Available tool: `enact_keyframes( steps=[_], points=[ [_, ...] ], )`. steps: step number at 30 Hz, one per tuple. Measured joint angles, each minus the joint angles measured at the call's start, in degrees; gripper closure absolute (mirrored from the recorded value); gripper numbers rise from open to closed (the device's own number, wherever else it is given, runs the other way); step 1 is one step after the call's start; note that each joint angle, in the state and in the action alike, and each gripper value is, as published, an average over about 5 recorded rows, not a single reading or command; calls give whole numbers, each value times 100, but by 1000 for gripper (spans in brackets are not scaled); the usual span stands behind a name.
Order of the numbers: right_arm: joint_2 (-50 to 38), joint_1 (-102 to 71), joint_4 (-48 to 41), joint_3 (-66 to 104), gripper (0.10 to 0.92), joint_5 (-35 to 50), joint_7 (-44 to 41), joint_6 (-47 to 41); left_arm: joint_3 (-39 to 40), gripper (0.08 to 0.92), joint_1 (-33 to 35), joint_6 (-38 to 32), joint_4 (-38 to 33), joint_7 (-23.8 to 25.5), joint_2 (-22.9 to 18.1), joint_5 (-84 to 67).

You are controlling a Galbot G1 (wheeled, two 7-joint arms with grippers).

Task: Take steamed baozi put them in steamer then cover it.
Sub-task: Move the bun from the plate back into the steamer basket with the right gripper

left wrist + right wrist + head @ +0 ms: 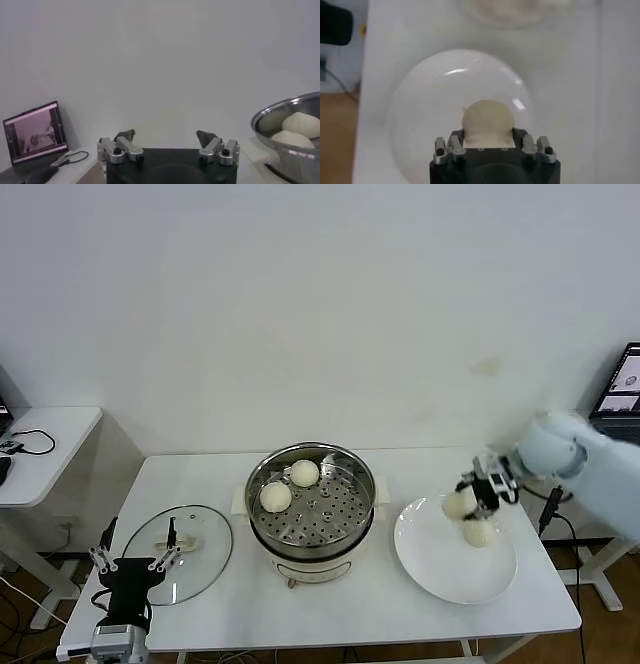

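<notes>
Soft even light (wrist views blurry)

Black grippers (pixel 128 572), silver fingers (pixel 117 150)

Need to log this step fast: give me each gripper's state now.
Left gripper: open, empty, parked near the glass lid.
Right gripper: shut on a baozi over the white plate.

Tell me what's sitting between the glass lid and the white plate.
The steamer, with two baozi on its perforated tray, sits between the lid and the plate in the head view.
</notes>
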Motion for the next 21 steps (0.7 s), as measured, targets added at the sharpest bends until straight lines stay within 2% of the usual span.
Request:
enact_keyframes(
  steps=[14, 21],
  points=[
    [1497, 1317, -79, -925, 414, 943, 440, 30, -94, 177, 15, 3, -11, -7, -2, -17],
    [2267, 1323, -217, -1267, 414, 994, 663, 383, -129, 177, 27, 11, -55, -11, -52, -6]
  ],
)
